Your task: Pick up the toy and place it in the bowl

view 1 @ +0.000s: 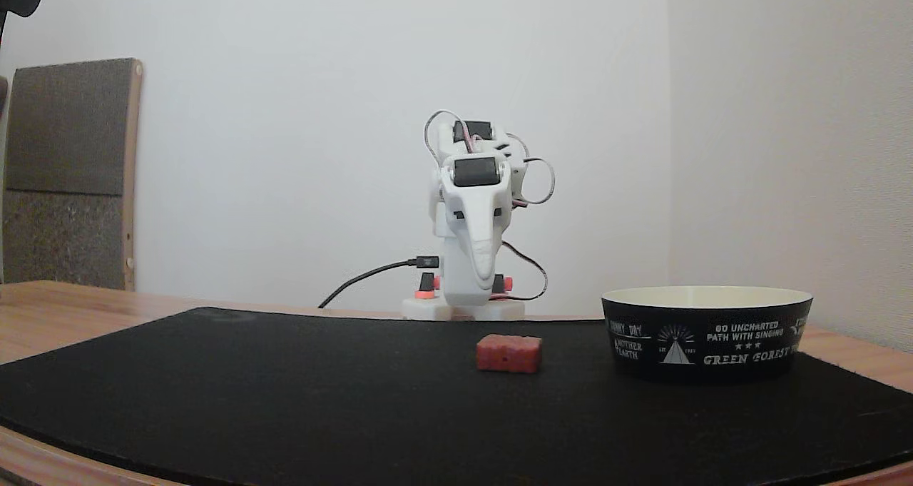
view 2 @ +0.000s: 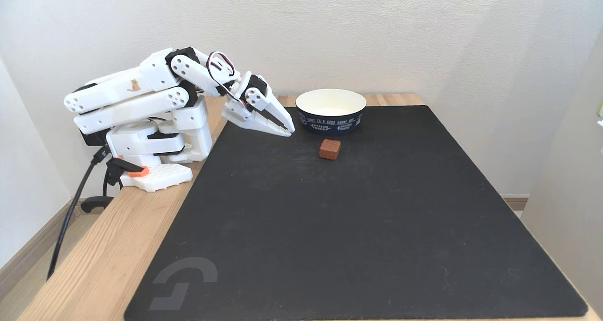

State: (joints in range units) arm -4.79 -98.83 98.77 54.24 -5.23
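Observation:
The toy, a small dull-red block (view 1: 508,352) (view 2: 330,149), lies on the black mat. The black bowl with a cream inside and white printed text (view 1: 706,333) (view 2: 330,111) stands just beyond the toy in a fixed view, to the toy's right in the other. My white gripper (view 2: 288,131) (view 1: 485,286) reaches forward over the mat, tilted down, its fingers together and nothing between them. It sits left of the bowl and apart from the toy.
A black mat (view 2: 358,217) covers most of the wooden table (view 2: 103,250). The arm's base (view 2: 155,170) with orange-red knobs and a black cable (view 2: 70,217) stands at the table's left edge. Walls close in behind and on the right.

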